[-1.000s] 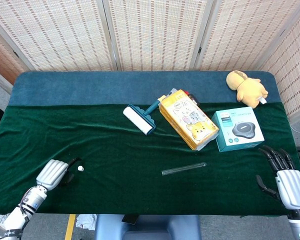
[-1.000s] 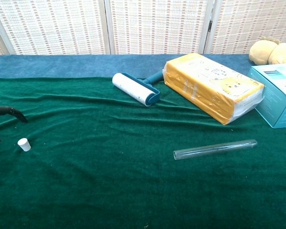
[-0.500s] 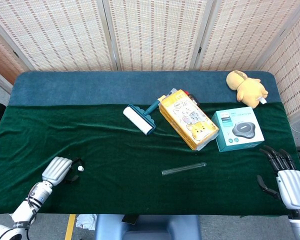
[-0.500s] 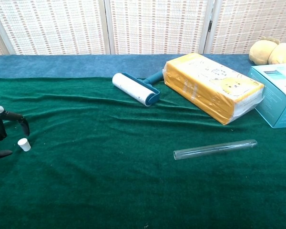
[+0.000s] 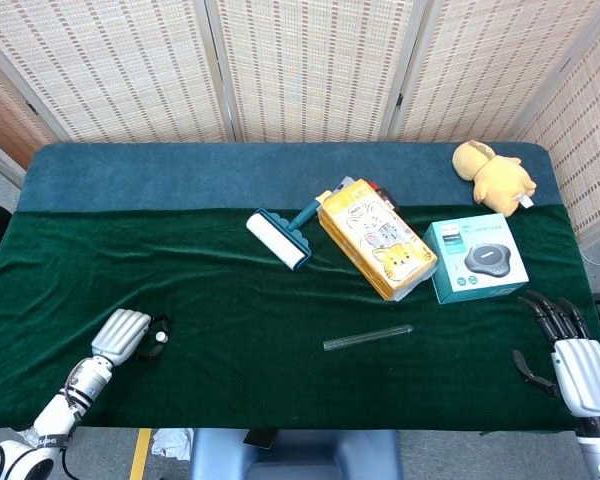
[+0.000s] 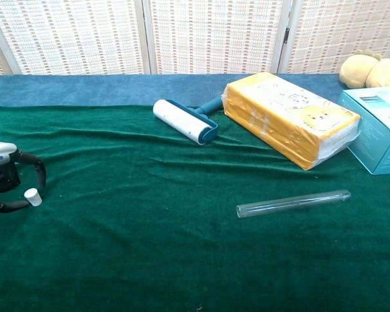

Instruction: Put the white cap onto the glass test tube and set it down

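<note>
Two hands, head view: left hand curls around the white cap on the bench; right hand idle, fingers apart. Chest view: fingers bracket the cap without visibly clamping; glass test tube lies well apart. A clumsy pinch could flick the cap away.

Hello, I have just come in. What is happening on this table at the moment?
The robot is starting to cap a test tube. Its left hand is at the near left of the green cloth, fingers curved around the small white cap; whether they touch it is unclear. The glass test tube lies untouched on its side near the middle. The right hand waits open at the table's right edge, holding nothing.
</note>
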Controlling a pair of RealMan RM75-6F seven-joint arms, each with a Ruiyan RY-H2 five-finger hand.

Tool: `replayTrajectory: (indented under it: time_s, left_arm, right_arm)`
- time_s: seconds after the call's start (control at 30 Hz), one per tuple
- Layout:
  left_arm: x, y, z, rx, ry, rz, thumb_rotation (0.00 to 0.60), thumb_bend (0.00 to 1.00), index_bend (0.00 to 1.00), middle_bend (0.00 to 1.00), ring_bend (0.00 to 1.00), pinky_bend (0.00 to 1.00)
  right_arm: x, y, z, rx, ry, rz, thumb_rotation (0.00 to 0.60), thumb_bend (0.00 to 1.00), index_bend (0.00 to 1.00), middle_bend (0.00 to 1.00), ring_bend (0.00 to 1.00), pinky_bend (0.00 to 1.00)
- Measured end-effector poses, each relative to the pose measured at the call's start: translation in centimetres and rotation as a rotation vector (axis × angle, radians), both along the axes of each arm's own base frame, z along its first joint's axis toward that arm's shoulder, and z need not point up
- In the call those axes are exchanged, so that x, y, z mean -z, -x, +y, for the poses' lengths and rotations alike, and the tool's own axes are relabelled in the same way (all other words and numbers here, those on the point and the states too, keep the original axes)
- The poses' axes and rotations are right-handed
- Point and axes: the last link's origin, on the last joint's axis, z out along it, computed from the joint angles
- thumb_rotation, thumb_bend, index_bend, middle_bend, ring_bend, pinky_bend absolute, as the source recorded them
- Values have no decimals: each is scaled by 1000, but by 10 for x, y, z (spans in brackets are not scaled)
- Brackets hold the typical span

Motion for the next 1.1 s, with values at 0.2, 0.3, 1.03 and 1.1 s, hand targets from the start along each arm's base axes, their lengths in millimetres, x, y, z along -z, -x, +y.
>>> replayTrajectory:
  time_s: [0.2,0.3,1.03,1.1]
  left_arm:
    - [2,2,3,-7,-1,2,600,380,459,990,813,731]
    - [2,3,3,-10,1,2,600,381,462,990,813,731]
    - [3,6,5,-16,7,10,600,427,477,990,812,731]
    - [3,6,5,-16,5,10,600,427,481,990,813,731]
  right_arm:
    - [0,0,-1,1,-2,1,600,461,116,127,139,52]
    - [1,0,-1,3,-3,0,600,461,116,127,139,52]
    - [3,0,-4,8,-9,4,600,461,116,127,138,52]
    - [3,0,-4,8,-9,4,600,461,116,127,137,52]
